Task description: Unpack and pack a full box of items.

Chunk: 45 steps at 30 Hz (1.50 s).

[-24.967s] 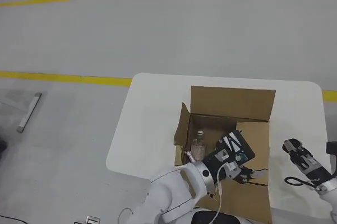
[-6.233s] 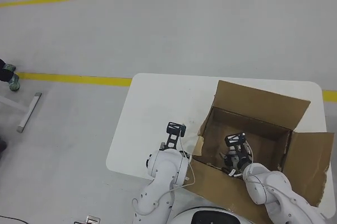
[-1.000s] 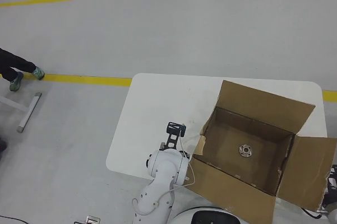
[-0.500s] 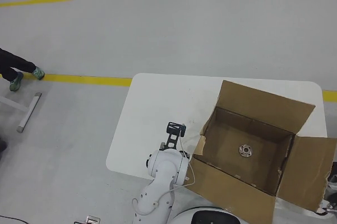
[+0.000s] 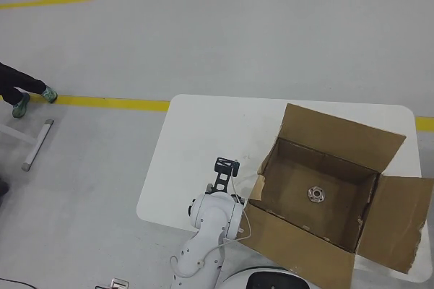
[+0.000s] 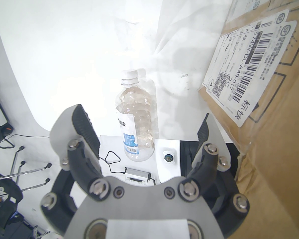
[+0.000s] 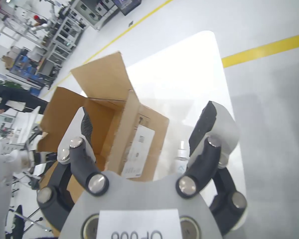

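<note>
White table (image 5: 202,137) carries an open cardboard box (image 5: 332,209); we hold our left gripper (image 6: 143,118) wide by a bottle (image 6: 137,130) left of it, right gripper (image 7: 147,114) wide, empty.

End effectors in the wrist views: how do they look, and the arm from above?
The left end effector and right end effector are built alike: a grey plate with silver screws, black links, and two grey fingers faced with black ribbed pads. Each plate carries a white label. From above, an arm has a rounded white shell with a thin cable.
</note>
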Each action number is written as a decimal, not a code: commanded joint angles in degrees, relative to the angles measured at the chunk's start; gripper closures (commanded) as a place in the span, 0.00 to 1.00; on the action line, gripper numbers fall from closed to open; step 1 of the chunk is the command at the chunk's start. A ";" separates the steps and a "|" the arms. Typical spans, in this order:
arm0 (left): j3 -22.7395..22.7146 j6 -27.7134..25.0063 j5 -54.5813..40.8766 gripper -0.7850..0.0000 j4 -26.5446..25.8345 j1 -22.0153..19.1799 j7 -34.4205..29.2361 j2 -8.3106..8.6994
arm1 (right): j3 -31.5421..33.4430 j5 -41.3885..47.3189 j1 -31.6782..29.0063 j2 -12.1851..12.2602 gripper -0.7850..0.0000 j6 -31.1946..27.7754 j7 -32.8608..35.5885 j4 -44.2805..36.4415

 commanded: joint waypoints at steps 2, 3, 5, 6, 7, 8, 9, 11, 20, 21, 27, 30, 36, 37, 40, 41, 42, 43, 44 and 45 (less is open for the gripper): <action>0.00 0.00 0.00 0.00 0.00 0.00 0.00 0.00 | -0.67 2.30 -0.05 -0.09 0.02 -1.11 1.49 -0.86; 0.00 0.00 0.00 0.00 0.00 0.00 0.00 0.00 | -1.59 2.51 0.09 -0.07 0.02 -1.30 2.57 -0.98; 0.00 0.00 0.00 0.00 0.00 0.00 0.00 0.00 | -3.35 1.02 0.83 0.02 0.17 -0.68 4.02 -0.91; 0.00 0.00 0.00 0.00 0.00 0.00 0.00 0.00 | -4.74 1.14 1.36 0.04 0.34 -0.09 4.63 -0.54; 0.00 0.00 0.00 0.00 0.00 0.00 0.00 0.00 | -5.71 0.58 1.94 0.09 0.50 0.47 5.17 -0.33; 0.00 0.00 0.00 0.00 0.00 0.00 0.00 0.00 | -6.66 -0.36 2.51 0.15 0.53 1.24 5.81 -0.12; 0.00 0.00 0.00 0.00 0.00 0.00 0.00 0.00 | -7.59 -1.05 3.11 0.20 0.64 2.10 6.29 0.09; 0.00 0.00 0.00 0.00 0.00 0.00 0.00 0.00 | -8.95 -3.16 4.41 0.33 0.83 3.56 6.95 0.33; 0.00 0.00 0.00 0.00 0.00 0.00 0.00 0.00 | -11.86 -6.63 12.36 1.09 1.00 8.28 9.33 3.07; 0.00 0.00 0.00 0.00 0.00 0.00 0.00 0.00 | -12.20 -6.75 13.91 1.29 1.00 8.51 10.52 3.33; 0.00 0.00 0.00 0.00 0.00 0.00 0.00 0.00 | -13.81 -11.66 22.69 2.48 1.00 10.37 14.91 5.86; 0.00 0.00 0.00 0.00 0.00 0.00 0.00 0.00 | -15.03 -13.36 27.26 3.06 1.00 11.04 16.94 8.33; 0.00 0.00 0.00 0.00 0.00 0.00 0.00 0.00 | -16.47 -17.88 34.38 4.18 0.53 11.44 20.49 11.08; 0.00 0.00 0.00 0.00 0.00 0.00 0.00 0.00 | -16.54 -18.86 34.84 4.31 0.53 11.47 20.62 10.85; 0.00 0.00 0.00 0.00 0.00 0.00 0.00 0.00 | -16.46 -22.03 35.38 4.63 0.22 11.16 20.16 9.20; 0.00 0.00 0.00 0.00 0.00 0.00 0.00 0.00 | -16.32 -23.70 35.27 4.74 0.00 10.93 19.87 8.21; 0.00 0.00 0.00 0.00 0.00 0.00 0.00 0.00 | -16.28 -24.86 35.06 4.79 0.00 10.91 19.32 7.20; 0.00 0.00 0.00 0.00 0.00 0.00 0.00 0.00 | -16.27 -26.34 34.67 4.84 0.00 10.71 18.66 5.95; 0.00 0.00 0.00 0.00 0.00 0.00 0.00 0.00 | -16.39 -27.92 34.16 4.89 0.00 10.42 18.17 4.68; 0.00 0.00 0.00 0.00 0.00 0.00 0.00 0.00 | -16.50 -29.46 33.62 4.91 0.00 10.57 17.54 3.57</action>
